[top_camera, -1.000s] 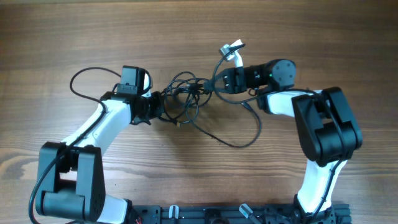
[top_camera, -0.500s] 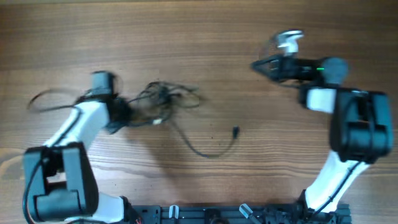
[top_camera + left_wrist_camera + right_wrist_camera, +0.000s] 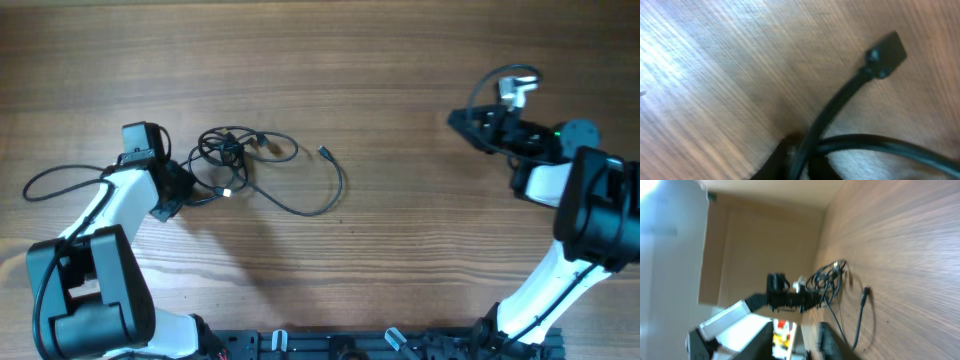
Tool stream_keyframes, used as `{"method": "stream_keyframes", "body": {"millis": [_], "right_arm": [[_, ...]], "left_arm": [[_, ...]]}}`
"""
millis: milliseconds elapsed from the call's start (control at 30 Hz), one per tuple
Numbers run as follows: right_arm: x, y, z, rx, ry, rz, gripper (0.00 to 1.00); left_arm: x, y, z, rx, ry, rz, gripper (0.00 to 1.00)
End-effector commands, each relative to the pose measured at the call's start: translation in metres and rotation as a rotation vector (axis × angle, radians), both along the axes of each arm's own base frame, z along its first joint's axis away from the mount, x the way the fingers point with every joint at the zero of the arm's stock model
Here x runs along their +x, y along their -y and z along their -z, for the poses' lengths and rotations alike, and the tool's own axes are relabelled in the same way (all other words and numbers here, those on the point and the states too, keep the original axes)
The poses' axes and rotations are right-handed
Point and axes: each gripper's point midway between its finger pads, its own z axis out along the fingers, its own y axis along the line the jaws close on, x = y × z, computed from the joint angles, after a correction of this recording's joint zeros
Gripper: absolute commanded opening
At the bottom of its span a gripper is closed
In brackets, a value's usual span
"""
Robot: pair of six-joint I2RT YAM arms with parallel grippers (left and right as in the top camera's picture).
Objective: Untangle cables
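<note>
The cables (image 3: 228, 150) lie as a small knotted black bundle left of the table's middle. One loose strand (image 3: 335, 195) arcs right and ends in a small plug (image 3: 325, 152). My left gripper (image 3: 178, 195) sits at the bundle's left edge and is opening at a cable strand. In the left wrist view the strand (image 3: 840, 100) runs up from between the fingers (image 3: 782, 160) to a flat plug (image 3: 885, 52). My right gripper (image 3: 458, 120) is far to the right, open and empty. Its wrist view shows the bundle (image 3: 830, 277) in the distance.
The left arm's own thicker wire (image 3: 60, 178) loops above the table at far left. The arms' base rail (image 3: 380, 345) runs along the front edge. The right arm's white link (image 3: 545, 180) lies near the right edge.
My right gripper has let go of the tangle and swung far right. My left gripper has dragged the bundle left. One strand has come loose and now lies in an open arc.
</note>
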Motion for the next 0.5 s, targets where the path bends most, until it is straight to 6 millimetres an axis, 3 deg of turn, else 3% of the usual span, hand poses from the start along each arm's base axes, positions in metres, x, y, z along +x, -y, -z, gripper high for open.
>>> {"method": "stream_keyframes", "body": {"millis": [0, 100, 200, 367, 467], "right_arm": [[-0.020, -0.040, -0.001, -0.037, 0.090, -0.153, 0.41], [-0.022, -0.060, -0.003, -0.030, 0.094, -0.187, 0.46], [-0.014, -0.068, -0.004, -0.018, 0.105, -0.152, 0.52], [0.006, -0.069, 0.019, -0.028, 0.073, -0.050, 0.57], [0.011, -0.075, 0.043, -0.069, 0.034, -0.011, 0.63]], "left_arm": [[0.003, 0.043, 0.007, -0.139, 0.021, 0.239, 0.56], [0.005, 0.047, -0.007, -0.172, 0.035, 0.263, 0.72], [0.012, 0.045, -0.044, -0.154, 0.080, 0.277, 0.86], [0.020, 0.062, -0.101, -0.202, 0.248, 0.322, 0.87], [0.017, 0.067, -0.117, -0.215, 0.293, 0.336, 0.83]]}}
